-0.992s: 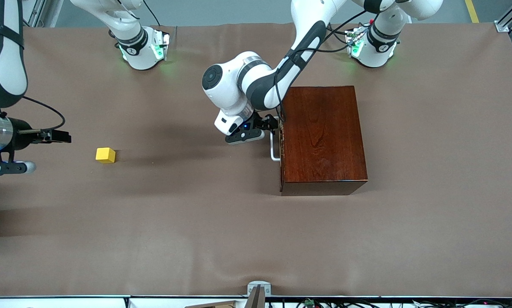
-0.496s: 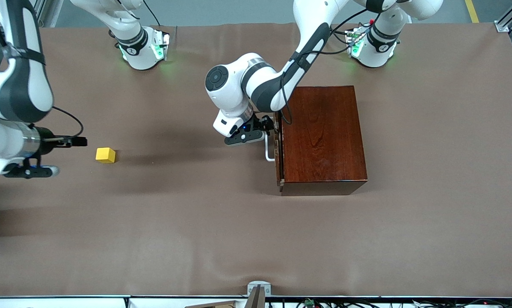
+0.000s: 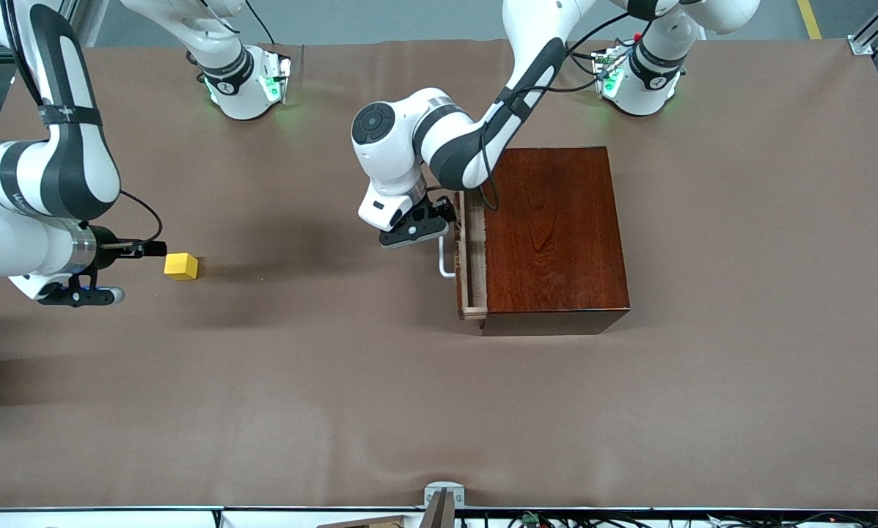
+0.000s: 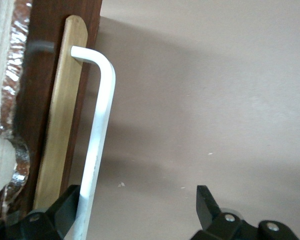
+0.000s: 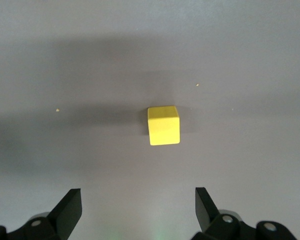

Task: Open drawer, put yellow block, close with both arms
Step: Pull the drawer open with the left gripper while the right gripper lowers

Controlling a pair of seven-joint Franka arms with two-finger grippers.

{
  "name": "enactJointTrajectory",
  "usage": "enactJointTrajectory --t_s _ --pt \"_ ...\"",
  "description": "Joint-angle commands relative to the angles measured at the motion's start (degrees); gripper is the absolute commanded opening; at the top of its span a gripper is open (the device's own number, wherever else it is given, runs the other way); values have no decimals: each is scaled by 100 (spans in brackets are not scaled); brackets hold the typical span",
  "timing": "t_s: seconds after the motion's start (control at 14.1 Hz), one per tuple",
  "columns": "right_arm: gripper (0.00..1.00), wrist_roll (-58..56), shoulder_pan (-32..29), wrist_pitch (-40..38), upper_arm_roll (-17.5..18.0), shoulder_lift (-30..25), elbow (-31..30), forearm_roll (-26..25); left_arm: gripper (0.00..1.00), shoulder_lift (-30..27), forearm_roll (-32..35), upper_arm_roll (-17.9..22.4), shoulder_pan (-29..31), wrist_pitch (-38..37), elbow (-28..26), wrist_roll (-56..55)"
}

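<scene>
Change: against the picture of a second ago, the drawer point(image 3: 472, 257) has been drawn a little way out of the wooden box point(image 3: 552, 238); a narrow strip of its light tray is now shown, where then the front sat flush.
Meaning: the opening step is judged begun but not finished; the gap looks too slim for the block to be dropped in.
Yellow block point(image 3: 181, 265): lying on the counter point(image 3: 380, 403) toward the right arm's end, at about 9 o'clock from the box and well apart from it; not yet picked up.
Right pincer point(image 3: 156, 249): brought closer than a second ago, but still well above the block's height; spread wide in the right wrist view, nothing held.
Left pincer point(image 3: 427, 224): at the white handle point(image 3: 444, 258), at 9 o'clock from the drawer front; spread wide, one finger point(image 4: 65, 210) set against the bar, which is hooked, not clamped.
</scene>
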Motion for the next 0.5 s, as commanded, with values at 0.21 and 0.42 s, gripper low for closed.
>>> enactJointTrajectory --t_s 0.21,0.42 --pt "100 56 -242 598 59 -250 -684 -53 100 502 -322 -301 -103 1873 335 -775" --pt "100 21 -242 1632 59 -224 -1271 -80 100 555 -322 -407 -103 2164 388 -951"
